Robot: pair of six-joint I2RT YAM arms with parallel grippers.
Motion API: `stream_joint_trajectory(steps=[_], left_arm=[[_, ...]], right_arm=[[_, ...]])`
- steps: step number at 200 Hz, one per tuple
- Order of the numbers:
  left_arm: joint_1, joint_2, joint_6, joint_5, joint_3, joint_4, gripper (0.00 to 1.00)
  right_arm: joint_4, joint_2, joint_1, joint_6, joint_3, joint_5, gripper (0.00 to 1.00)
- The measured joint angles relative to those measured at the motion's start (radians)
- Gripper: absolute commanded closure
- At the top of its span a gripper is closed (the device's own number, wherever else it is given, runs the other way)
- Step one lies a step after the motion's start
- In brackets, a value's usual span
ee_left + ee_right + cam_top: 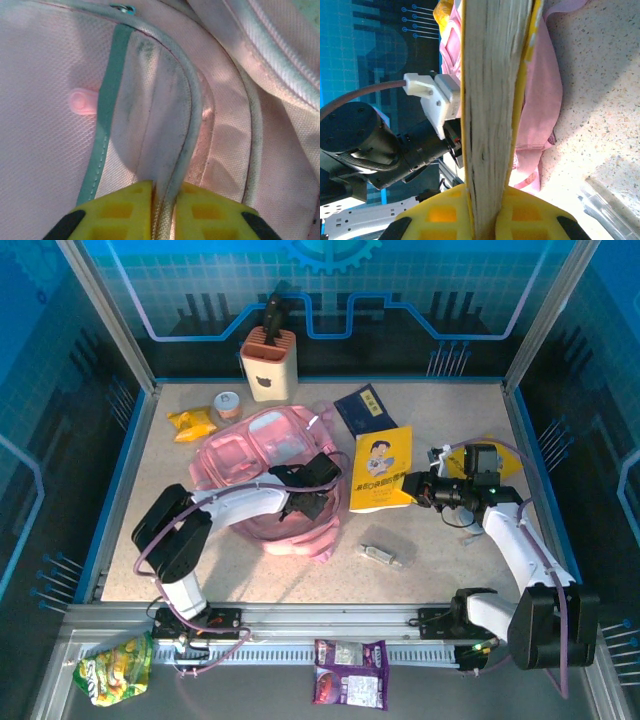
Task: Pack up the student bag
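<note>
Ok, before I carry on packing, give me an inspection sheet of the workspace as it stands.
Surface: speckled table, no spills seen.
Job's things: student bag lying mid-table; yellow book at its right side.
Clutter: blue booklet, knife block, yellow snack packet and small round tub at the back; small clear item in front; green packet and purple packet on the near rail.
Hands: left hand pinched shut on the bag's pale zip trim; right hand clamped on the yellow book's page edge.
Cables: purple cable along each arm, no snag seen.
Surroundings: blue printed panels, metal frame; nothing else seen.
</note>
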Motion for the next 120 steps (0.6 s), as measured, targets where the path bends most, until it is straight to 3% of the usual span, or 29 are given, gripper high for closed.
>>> stream_joint_trajectory(steps=[21,88,120], left_arm=[[0.000,-0.052,-0.006,-0.016,0.000,-0.010,1.00],[0.007,-0.238,-0.045,-0.114,0.022,-0.103,1.00],[0.057,-0.332,-0.043,-0.113,0.065,-0.121,1.00]], right_arm=[[-0.003,0.000,-0.001,0.002,0.000,-0.003,1.00],[-0.136,-0.067,0.000,-0.036,0.002,0.001,1.00],[-0.167,-0.097,0.039,-0.031,0.000,0.025,1.00]])
